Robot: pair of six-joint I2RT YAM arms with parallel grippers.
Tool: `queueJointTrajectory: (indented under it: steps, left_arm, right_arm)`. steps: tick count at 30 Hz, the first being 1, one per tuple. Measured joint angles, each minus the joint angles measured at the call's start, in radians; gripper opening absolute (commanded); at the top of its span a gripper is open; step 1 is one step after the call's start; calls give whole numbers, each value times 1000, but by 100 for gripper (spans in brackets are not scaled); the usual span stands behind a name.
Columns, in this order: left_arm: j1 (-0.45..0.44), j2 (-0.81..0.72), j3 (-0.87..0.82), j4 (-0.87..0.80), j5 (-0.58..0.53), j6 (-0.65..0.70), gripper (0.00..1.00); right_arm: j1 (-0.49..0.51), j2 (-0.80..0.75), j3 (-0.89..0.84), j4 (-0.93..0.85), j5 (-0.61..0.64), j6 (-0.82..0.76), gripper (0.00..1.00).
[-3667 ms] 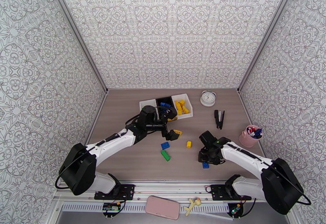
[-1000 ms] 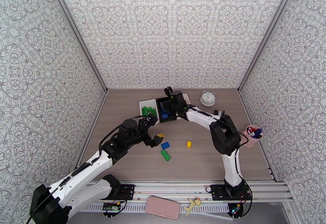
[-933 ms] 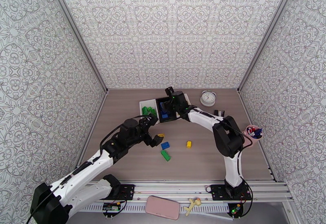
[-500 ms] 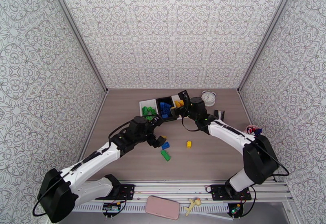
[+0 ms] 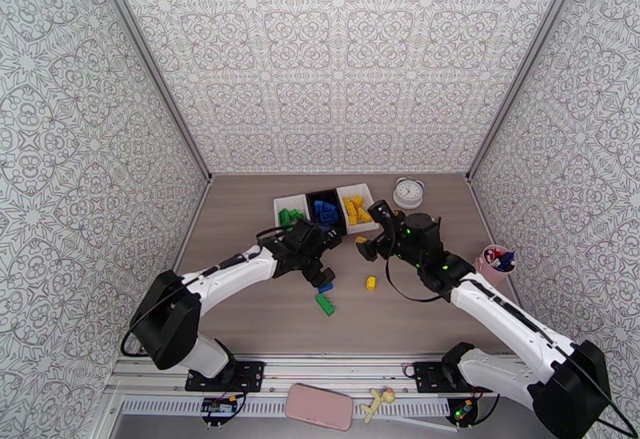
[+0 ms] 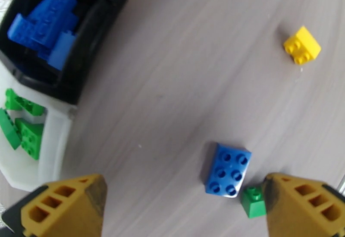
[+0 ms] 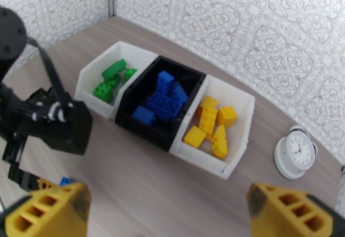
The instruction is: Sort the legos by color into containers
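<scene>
desk point(image 5: 240, 217), read left to right.

1. left white bin point(image 7: 92, 71), first of three containers in a row at the far side. green legos only, four as far as i can separate them, so i treat it as the green slot.
2. left gripper point(image 6: 181, 210), one. spread fully wide, holding nothing. it hangs over the loose blue brick point(image 6: 227, 170), which lies between its fingers point(image 6: 297, 207), nearer the one on the right of the wrist view. i judge it is lined up to take that brick.
3. loose green brick point(image 6: 253, 200), one, just beside the blue one and partly tucked under that same finger.
4. black bin point(image 7: 144, 132), middle. a blue heap, too tangled for me to count; several.
5. right white bin point(image 7: 202, 162). yellow only, five counted.
6. right gripper point(image 7: 168, 214), one. jaws wide apart, empty, held over the desk just on the near side of the bins, its camera looking across all three.
7. loose yellow brick point(image 6: 302, 45), one, well apart from the blue and green pair.
8. clock point(image 7: 297, 153), one, near the right white bin; no part of the sort.

loose legos left on the desk: three, one per colour.
</scene>
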Motion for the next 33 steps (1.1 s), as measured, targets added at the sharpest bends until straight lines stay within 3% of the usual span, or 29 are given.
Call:
queueJointTrajectory:
  steps: [8,20,29,33]
  left_arm:
    - [-56,166,108,-136,-2,6,97]
    - [-61,233,132,-188,3,5,58]
    - [-61,261,138,-191,11,3,38]
    - [-61,264,139,-191,11,5,35]
  right_arm:
    - [0,-18,-31,-51,-7,-21,99]
    - [0,-18,-31,-52,-7,-32,100]
    - [0,-18,-31,-52,-6,-31,100]
    - [0,-18,-32,-52,-6,-31,99]
